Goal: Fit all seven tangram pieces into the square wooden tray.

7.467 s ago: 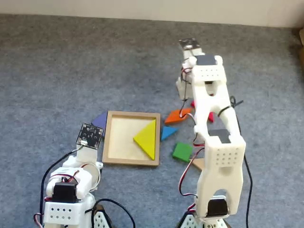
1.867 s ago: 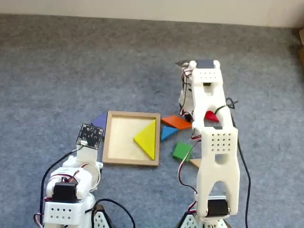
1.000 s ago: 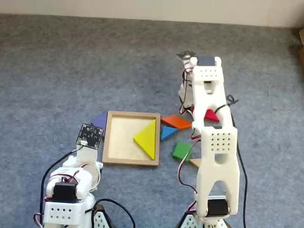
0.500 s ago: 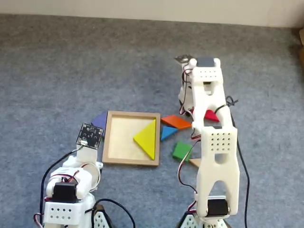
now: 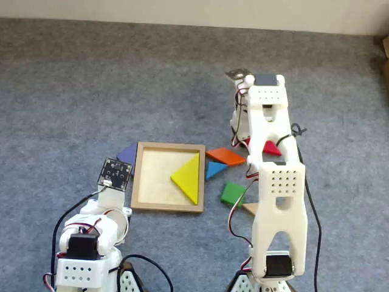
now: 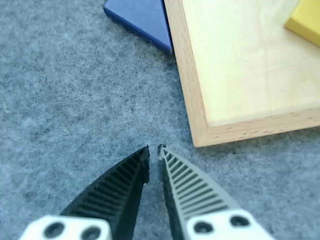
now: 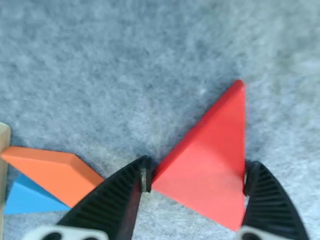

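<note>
Grey carpet-like table covering (image 5: pixel 91 79), pale strip along its far edge (image 5: pixel 182 11)

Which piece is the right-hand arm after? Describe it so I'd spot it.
Start at the square wooden tray and look right, past the orange parallelogram. The red wooden triangle lies there between the fingers of the right gripper, the only red piece.

High camera overlooks everything from above; wrist cameras look down closely, sharing tray (image 5: pixel 135 176) (image 6: pixel 187 90) and red triangle (image 5: pixel 271 148) (image 7: pixel 210 160).
</note>
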`<state>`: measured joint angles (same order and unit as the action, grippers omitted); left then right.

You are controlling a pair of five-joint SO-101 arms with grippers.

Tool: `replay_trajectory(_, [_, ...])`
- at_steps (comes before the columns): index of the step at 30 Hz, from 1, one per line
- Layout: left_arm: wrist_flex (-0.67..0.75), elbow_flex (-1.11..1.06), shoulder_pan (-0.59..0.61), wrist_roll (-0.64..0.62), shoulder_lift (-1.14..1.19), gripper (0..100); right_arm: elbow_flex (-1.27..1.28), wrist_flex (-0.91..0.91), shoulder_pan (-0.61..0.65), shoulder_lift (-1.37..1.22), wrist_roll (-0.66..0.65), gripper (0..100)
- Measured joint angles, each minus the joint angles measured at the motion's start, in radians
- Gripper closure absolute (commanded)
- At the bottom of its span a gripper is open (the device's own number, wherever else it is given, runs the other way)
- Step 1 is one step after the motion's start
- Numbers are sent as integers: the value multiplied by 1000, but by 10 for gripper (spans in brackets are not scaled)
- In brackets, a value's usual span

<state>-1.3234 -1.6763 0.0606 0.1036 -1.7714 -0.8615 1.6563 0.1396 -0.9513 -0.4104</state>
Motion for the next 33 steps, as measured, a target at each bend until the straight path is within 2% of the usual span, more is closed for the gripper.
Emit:
replay_trajectory(6, [0, 0, 0, 0, 0, 949, 0, -5, -3, 0, 0, 776])
replay_trajectory(14, [0, 0, 0, 0, 0, 949, 0, -2, -11, 2, 0, 661])
replay_trajectory(24, [0, 0, 0, 0, 0, 949, 0, 84, -11, 2, -103, 656])
replay_trajectory(33, [0, 0, 0, 0, 0, 949, 29, 84, -11, 97, -109, 656])
